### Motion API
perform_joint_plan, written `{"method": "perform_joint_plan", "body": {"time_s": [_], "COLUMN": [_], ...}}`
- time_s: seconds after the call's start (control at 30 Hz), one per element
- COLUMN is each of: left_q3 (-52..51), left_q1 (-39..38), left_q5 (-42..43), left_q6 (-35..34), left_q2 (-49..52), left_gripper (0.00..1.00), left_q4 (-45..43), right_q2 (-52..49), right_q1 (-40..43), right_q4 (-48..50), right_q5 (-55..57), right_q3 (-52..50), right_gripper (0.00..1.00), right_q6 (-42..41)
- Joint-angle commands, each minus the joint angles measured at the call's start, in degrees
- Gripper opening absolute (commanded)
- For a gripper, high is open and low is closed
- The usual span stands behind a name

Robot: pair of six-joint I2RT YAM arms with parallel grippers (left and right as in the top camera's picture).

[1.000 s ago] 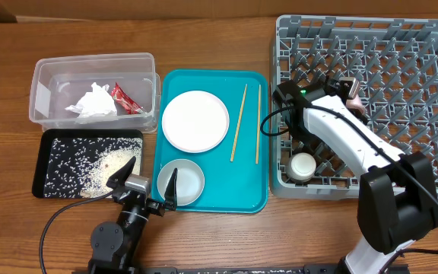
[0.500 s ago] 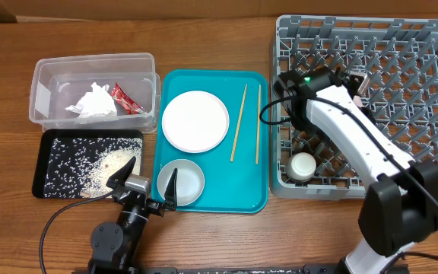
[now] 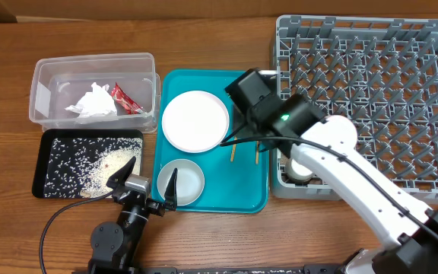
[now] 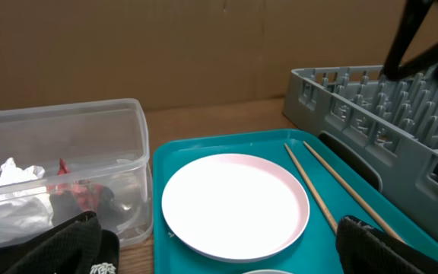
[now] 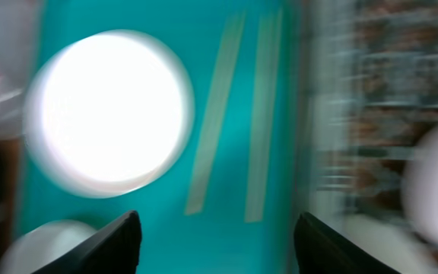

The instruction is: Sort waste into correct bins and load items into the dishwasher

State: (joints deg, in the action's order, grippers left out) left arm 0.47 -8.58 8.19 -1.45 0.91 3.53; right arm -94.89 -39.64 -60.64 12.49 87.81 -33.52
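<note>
Nearest the base: left gripper (image 3: 150,173), fingers spread wide, nothing between them. Just right of its right finger, greyish-white bowl (image 3: 182,183) on the near left corner of the teal tray (image 3: 249,194). To its left, black tray (image 3: 40,164) holding scattered rice (image 3: 82,164).

Farther along the teal tray: white plate (image 3: 195,120), lying flat, well ahead of the left gripper and framed between its fingers in the left wrist view. Right of the plate, two chopsticks (image 5: 215,122), side by side, lengthwise on the tray.

Over that part of the tray: right gripper (image 5: 217,224), fingers parted, empty. Chopsticks ahead of the gap, apart from both fingers. Wrist view blurred.

White cup (image 3: 301,169) in the near left corner of the grey rack (image 3: 386,76), partly hidden by the right arm.

Far left: clear tub (image 3: 52,72), with crumpled napkin (image 3: 93,103) and red sachet (image 3: 124,97) inside.
</note>
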Motion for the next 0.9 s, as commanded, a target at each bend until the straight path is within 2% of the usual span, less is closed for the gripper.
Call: {"method": "perform_joint_plan", "body": {"time_s": [0.0,0.23,0.3,0.4,0.53,0.6,0.67,0.73,0.8,0.87], "left_q3": [-0.2,-0.2,-0.2,-0.2,-0.2,-0.2,-0.2,-0.2,-0.2,-0.2], "left_q1": [0.3,0.3,0.3,0.3,0.3,0.3,0.3,0.3,0.3,0.3], "left_q5": [0.4,0.4,0.4,0.4,0.4,0.4,0.4,0.4,0.4,0.4], "left_q6": [0.0,0.0,0.0,0.0,0.0,0.0,0.0,0.0,0.0,0.0], "left_q2": [-0.3,-0.3,-0.3,-0.3,-0.3,-0.3,-0.3,-0.3,-0.3,-0.3], "left_gripper": [1.00,1.00,1.00,1.00,1.00,1.00,1.00,1.00,1.00,1.00], "left_q4": [0.1,0.1,0.1,0.1,0.1,0.1,0.1,0.1,0.1,0.1], "right_q2": [-3.4,-11.1,-12.7,-14.2,-14.9,-15.0,-15.1,-15.2,-15.2,-15.1], "right_q1": [-2.3,-7.9,-10.4,-12.8,-13.1,-13.0,-13.0,-13.0,-12.7,-12.4], "right_q4": [4.5,11.8,12.6,11.9,12.0,12.2,12.1,11.9,11.7,11.1], "right_q5": [-18.4,-27.9,-26.9,-20.7,-18.3,-18.3,-18.3,-18.2,-17.6,-16.5], "right_q3": [-5.6,-11.0,-11.0,-11.0,-11.0,-11.0,-11.0,-11.0,-11.0,-10.9], "right_gripper": [0.63,0.53,0.51,0.49,0.47,0.29,0.17,0.08,0.04,0.04], "right_q6": [-3.2,-5.7,-5.9,-11.4,-13.6,-13.7,-13.7,-13.7,-13.7,-13.7]}}
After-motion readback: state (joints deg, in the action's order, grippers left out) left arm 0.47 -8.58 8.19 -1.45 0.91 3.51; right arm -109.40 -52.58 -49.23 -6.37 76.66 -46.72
